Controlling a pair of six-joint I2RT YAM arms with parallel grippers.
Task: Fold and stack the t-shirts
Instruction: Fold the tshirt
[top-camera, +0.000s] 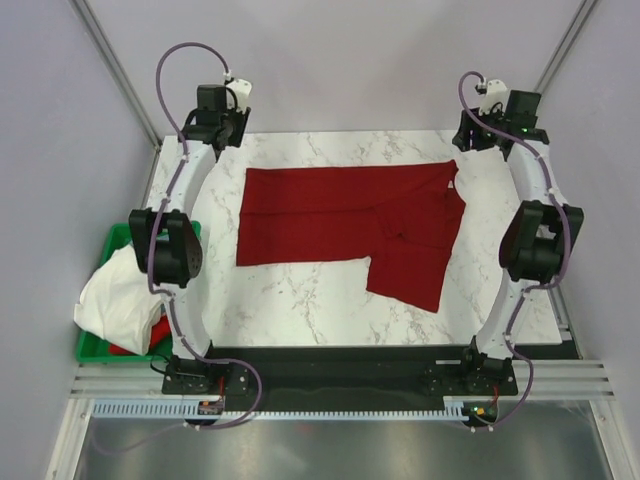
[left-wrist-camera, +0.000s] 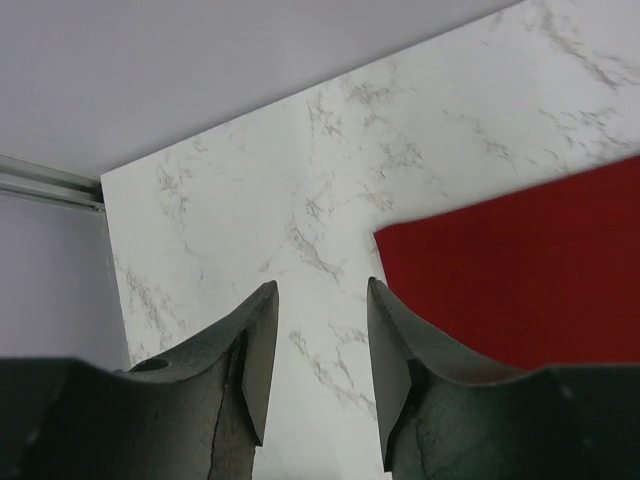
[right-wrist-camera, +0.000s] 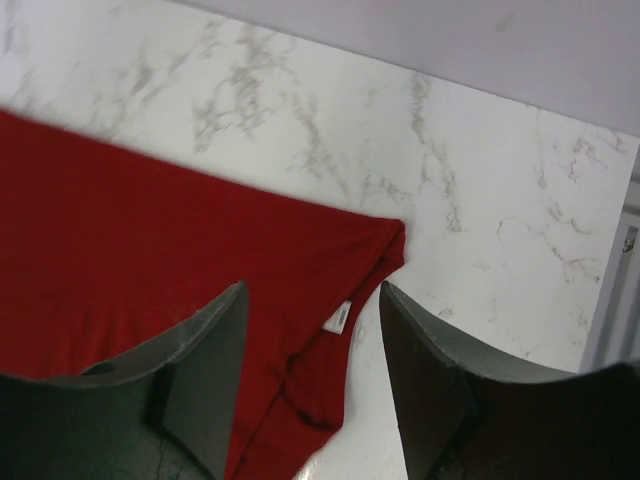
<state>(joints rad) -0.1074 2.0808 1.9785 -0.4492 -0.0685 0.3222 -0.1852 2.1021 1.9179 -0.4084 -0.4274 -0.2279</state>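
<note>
One dark red t-shirt (top-camera: 340, 220), soft matte knit, lies flat and partly folded on the veined marble worktop (top-camera: 300, 300), its white neck label (right-wrist-camera: 338, 318) showing. One white tee (top-camera: 120, 295) and one red tee (top-camera: 148, 336) slump over the green plastic bin (top-camera: 90, 350). Two arms reach to the far corners; the left fingers (left-wrist-camera: 250, 360) and right fingers (right-wrist-camera: 205, 370) stand apart, gripping nothing.

The left arm (top-camera: 168, 245) and right arm (top-camera: 538, 240) are stretched forward, elbows raised. The left hand (left-wrist-camera: 320, 300) and right hand (right-wrist-camera: 312, 300) are held spread, nothing gripped.
</note>
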